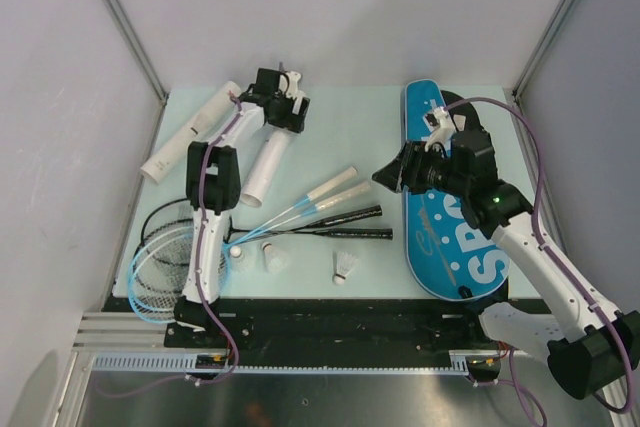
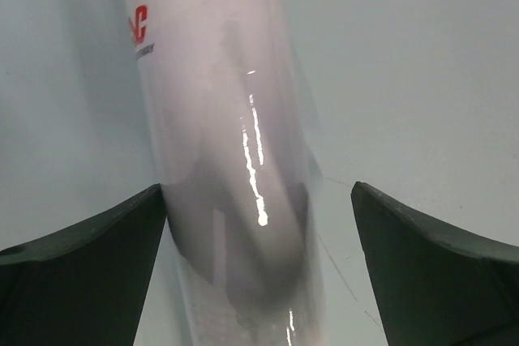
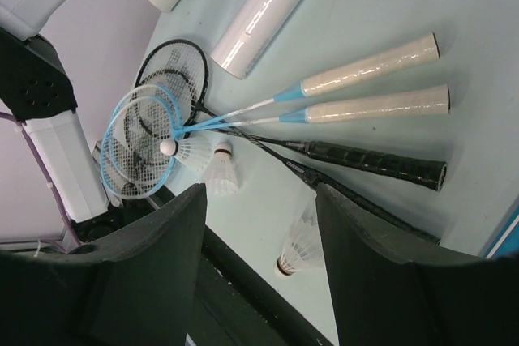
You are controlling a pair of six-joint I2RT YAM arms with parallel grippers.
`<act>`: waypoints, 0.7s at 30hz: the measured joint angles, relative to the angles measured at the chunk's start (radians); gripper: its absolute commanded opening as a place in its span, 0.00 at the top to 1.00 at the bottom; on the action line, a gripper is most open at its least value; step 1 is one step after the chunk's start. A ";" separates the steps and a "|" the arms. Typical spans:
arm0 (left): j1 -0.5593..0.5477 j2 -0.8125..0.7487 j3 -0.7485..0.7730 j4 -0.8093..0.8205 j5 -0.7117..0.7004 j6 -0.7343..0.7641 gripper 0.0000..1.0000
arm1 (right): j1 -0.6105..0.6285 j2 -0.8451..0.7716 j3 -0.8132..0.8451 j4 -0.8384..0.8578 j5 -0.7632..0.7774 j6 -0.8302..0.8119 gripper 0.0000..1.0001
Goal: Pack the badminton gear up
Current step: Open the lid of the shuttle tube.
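Two long white tubes lie at the back left, one (image 1: 190, 132) by the edge and one (image 1: 265, 172) beside it. My left gripper (image 1: 282, 122) stands open astride the far end of the second tube (image 2: 219, 160), its left finger (image 2: 97, 265) close against it. Two white-handled rackets (image 1: 330, 190) and two black-handled ones (image 1: 350, 224) fan out mid-table. Three shuttlecocks (image 1: 240, 255) (image 1: 273, 257) (image 1: 345, 267) sit near the front edge. The blue bag (image 1: 450, 237) lies at the right. My right gripper (image 3: 259, 224) hovers part open and empty high near the racket handles.
The racket heads (image 1: 165, 257) overlap at the front left, partly under the left arm. The table's dark front rail (image 1: 330, 312) runs just below the shuttlecocks. White walls and metal posts enclose the table on three sides.
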 measured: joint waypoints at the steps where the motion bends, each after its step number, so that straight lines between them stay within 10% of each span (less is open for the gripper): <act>1: -0.002 -0.002 0.002 0.003 0.012 0.000 0.00 | 0.000 0.000 -0.003 0.000 0.000 0.000 0.39; 21: -0.050 -0.019 0.031 -0.075 -0.015 0.026 0.46 | -0.009 0.063 -0.029 0.126 -0.020 0.111 0.30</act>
